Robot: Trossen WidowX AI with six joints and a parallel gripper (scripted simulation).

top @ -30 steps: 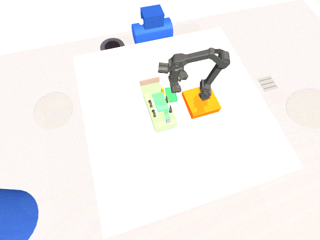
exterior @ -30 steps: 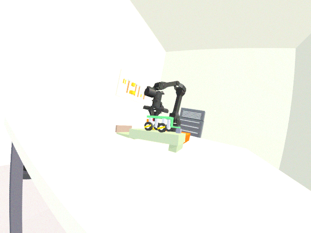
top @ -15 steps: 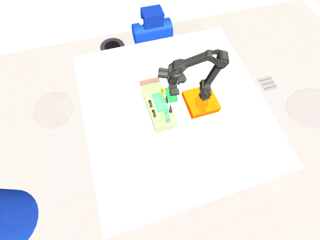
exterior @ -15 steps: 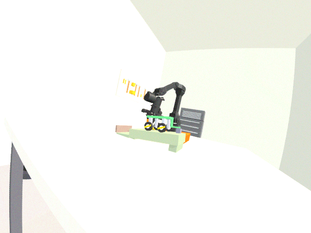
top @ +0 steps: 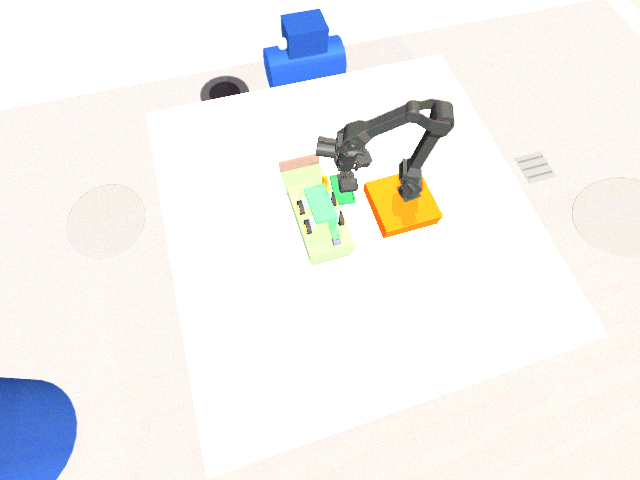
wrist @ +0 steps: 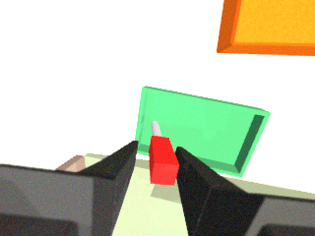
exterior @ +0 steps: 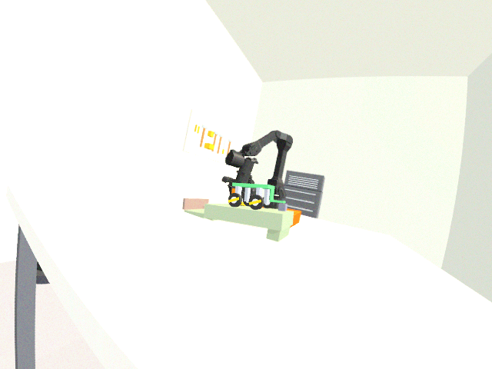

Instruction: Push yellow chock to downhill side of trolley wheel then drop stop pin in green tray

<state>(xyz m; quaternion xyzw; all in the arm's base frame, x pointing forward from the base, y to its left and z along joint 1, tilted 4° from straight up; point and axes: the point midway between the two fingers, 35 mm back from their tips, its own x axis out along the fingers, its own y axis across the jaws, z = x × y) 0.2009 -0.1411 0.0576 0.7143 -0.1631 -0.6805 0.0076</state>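
My gripper [top: 347,188] [wrist: 157,148] is partly open above the green tray [top: 346,200] [wrist: 207,128]. The red-headed stop pin [wrist: 163,164] is still between the fingers; a gap shows on its left, and its head is close to the right finger. Its grey shank points toward the tray. The green trolley [top: 319,203] [exterior: 252,185] stands on the pale green ramp [top: 302,178] [exterior: 246,215] with its wheels on the surface. The yellow chock [top: 325,181] is at the downhill side of a tray-side wheel; contact cannot be told.
A pinkish stop block [top: 298,163] [exterior: 195,204] closes the ramp's downhill end. A small purple-grey block [top: 336,241] [exterior: 282,207] is at the uphill end, by the trolley's arm. The orange base [top: 372,204] [wrist: 276,22] stands beyond the tray.
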